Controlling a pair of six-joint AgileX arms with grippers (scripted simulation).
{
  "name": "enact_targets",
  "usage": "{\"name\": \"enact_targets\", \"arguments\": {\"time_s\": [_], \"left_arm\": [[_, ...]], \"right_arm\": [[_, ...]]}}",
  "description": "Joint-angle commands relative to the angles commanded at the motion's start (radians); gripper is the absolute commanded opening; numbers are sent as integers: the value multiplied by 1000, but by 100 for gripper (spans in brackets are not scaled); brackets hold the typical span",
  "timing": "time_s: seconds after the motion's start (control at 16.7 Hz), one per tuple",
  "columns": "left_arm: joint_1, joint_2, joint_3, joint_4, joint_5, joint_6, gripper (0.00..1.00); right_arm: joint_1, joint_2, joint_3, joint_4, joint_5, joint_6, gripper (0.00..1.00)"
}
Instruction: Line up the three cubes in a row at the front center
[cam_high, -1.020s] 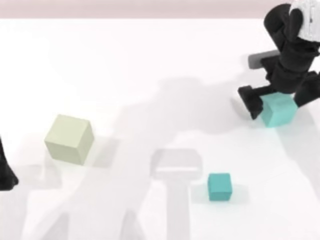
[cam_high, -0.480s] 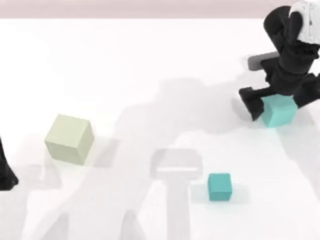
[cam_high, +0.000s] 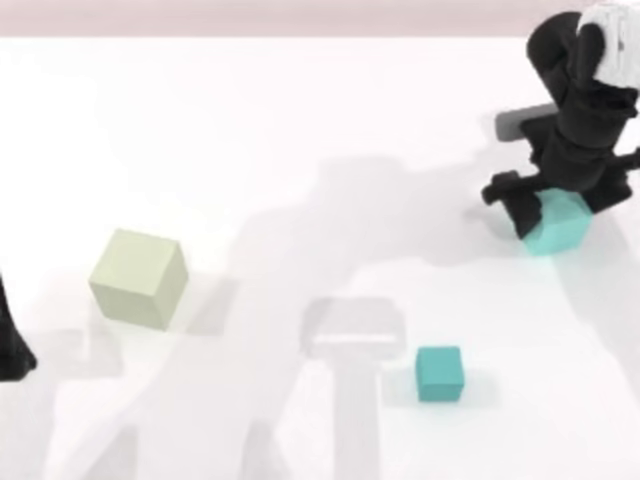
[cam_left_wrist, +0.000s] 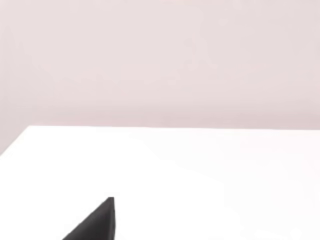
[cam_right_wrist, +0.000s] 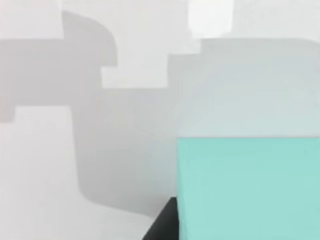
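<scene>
On the pale counter (cam_high: 300, 130), far right, my right claw (cam_high: 560, 205) straddles the light cyan cube (cam_high: 560, 225); grip unclear. Left claw (cam_high: 12, 345) parked, state unseen.

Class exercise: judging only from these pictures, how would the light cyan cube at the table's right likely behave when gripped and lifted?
The light cyan cube probably stays rigid: its edges look crisp. Flat faces suggest it won't roll. Its matte surface likely resists slipping under the right end effector.

Three cubes sit on the table (cam_high: 300, 120): one beige cube (cam_high: 138, 277) near the left edge, one teal cube (cam_high: 439, 373) near the front edge, one cyan cube (cam_high: 560, 222) near the right edge. Two arms show.
</scene>
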Motion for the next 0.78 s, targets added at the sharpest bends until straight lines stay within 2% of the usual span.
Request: {"name": "enact_targets", "arguments": {"time_s": [0.06,0.12,0.78], "left_arm": [[0,0,0,0,0,0,100],[0,0,0,0,0,0,100],[0,0,0,0,0,0,100]], "right_arm": [[0,0,0,0,0,0,2],[0,0,0,0,0,0,0],[0,-27,43,-47,-1,1,0]]}}
